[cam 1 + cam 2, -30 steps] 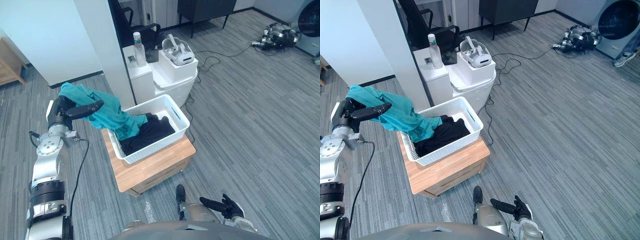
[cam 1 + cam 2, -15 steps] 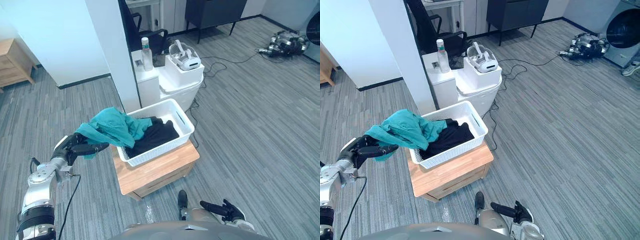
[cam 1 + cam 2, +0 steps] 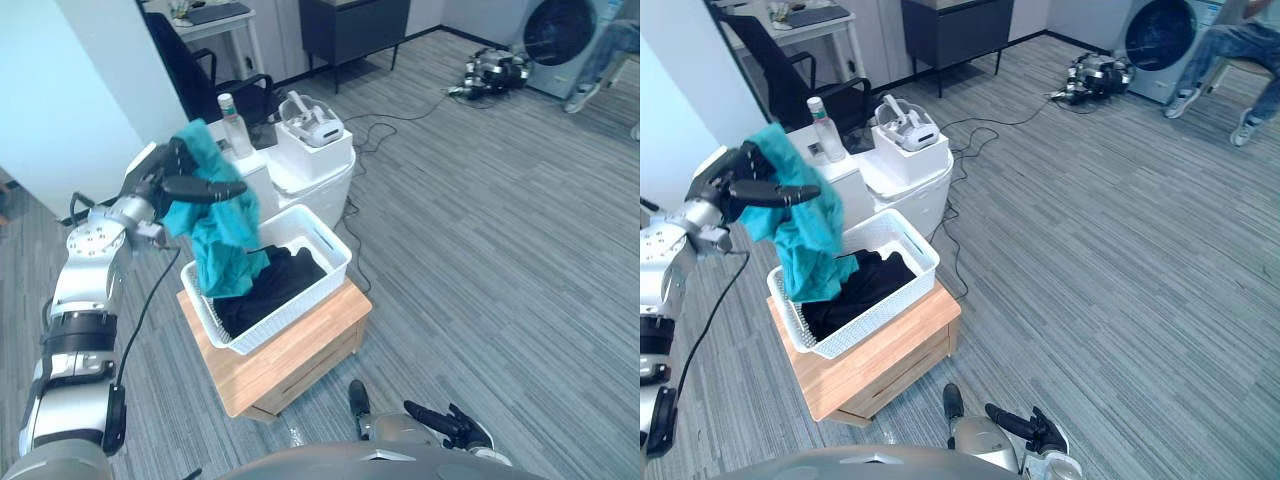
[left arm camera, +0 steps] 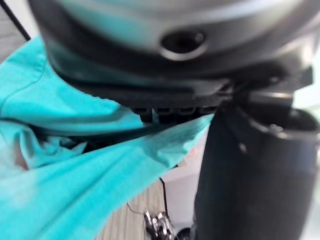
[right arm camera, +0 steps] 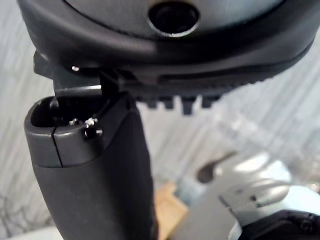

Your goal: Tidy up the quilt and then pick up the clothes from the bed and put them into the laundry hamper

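My left hand (image 3: 168, 182) is raised over the back left corner of the white laundry hamper (image 3: 333, 252) and is shut on a teal garment (image 3: 218, 228). The cloth hangs down from the hand, and its lower end reaches into the hamper. In the left wrist view the teal garment (image 4: 70, 190) runs under the fingers beside the thumb (image 4: 250, 170). Black clothes (image 3: 275, 285) lie inside the hamper. My right hand (image 3: 447, 420) hangs low near the floor, open and holding nothing.
The hamper stands on a low wooden stand (image 3: 300, 345). Behind it is a white cabinet with a bottle (image 3: 228, 110) and a headset (image 3: 308, 118), then an office chair (image 3: 200, 75). A washing machine (image 3: 560, 30) and a person's legs (image 3: 1240, 60) are at the far right.
My left hand has risen a little from beside the hamper to above its back left corner, lifting the teal garment with it. The camera has also shifted.
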Robot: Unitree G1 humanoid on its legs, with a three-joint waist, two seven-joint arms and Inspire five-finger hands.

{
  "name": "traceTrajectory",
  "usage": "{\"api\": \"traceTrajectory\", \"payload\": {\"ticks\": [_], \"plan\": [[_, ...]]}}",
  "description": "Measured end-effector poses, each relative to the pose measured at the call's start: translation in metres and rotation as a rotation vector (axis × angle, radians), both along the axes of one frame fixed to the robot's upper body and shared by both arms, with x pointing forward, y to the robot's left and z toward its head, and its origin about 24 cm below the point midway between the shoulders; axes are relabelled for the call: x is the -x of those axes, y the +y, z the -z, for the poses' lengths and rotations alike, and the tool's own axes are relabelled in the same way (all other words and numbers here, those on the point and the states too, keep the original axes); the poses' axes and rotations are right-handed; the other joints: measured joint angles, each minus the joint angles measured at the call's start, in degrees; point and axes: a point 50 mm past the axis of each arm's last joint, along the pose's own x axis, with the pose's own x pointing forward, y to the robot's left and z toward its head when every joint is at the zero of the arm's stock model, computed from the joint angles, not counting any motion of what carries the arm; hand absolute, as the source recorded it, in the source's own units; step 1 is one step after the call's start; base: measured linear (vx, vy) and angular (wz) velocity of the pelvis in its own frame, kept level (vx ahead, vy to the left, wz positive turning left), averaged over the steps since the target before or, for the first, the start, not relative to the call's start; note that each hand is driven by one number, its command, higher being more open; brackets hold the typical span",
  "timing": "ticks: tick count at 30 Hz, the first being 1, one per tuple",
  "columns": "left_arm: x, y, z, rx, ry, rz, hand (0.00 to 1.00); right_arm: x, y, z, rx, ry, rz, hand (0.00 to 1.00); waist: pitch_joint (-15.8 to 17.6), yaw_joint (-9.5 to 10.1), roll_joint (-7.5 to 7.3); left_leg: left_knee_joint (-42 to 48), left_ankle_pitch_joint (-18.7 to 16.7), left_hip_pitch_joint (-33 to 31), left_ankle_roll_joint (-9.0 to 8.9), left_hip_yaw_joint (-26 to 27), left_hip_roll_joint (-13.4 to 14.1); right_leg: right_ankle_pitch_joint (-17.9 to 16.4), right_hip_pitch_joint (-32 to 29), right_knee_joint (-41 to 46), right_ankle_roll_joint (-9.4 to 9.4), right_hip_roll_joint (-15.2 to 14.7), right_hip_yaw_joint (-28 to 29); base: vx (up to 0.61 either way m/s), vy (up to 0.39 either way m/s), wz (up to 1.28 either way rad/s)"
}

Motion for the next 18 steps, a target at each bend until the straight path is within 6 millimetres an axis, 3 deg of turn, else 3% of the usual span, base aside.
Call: {"api": "traceTrajectory", "payload": {"ticks": [4, 8, 14, 18], "plan": [[-0.005, -0.016, 0.003, -0.010, 0.029, 0.092, 1.00, 0.013, -0.005, 0.001, 0.008, 0.023, 0.032, 1.00, 0.01, -1.33, 0.02, 0.12, -0.18, 0.67, -0.28, 1.42, 0.31, 0.00, 0.02, 0.01, -0.11, 0.72, 0.48, -0.01, 0.000, -0.17], [-0.007, -0.035, 0.018, -0.011, 0.097, 0.196, 1.00, 0.030, -0.010, 0.001, 0.025, 0.057, 0.060, 1.00, 0.05, -2.82, 0.03, 0.08, -0.13, 0.86, -0.21, 1.82, 0.01, 0.12, -0.13, 0.01, -0.17, 0.77, 1.02, 0.01, 0.028, -0.07], [-0.009, -0.058, 0.044, 0.006, 0.205, 0.251, 1.00, 0.032, -0.012, 0.001, 0.063, 0.056, 0.035, 1.00, 0.35, -4.04, -0.39, -0.42, 0.09, 1.10, 0.35, 2.02, -1.03, 0.26, -0.27, 0.01, -0.07, 0.32, 1.50, 0.00, 0.050, -0.07], [-0.007, -0.061, 0.056, 0.038, 0.249, 0.213, 1.00, 0.030, -0.014, 0.000, 0.084, 0.054, 0.043, 1.00, 0.85, -4.07, -1.08, -1.53, 0.28, 0.94, 1.17, 1.93, -1.50, 0.26, -0.50, 0.01, -0.07, -0.41, -0.17, -0.01, 0.007, 0.05]]}}
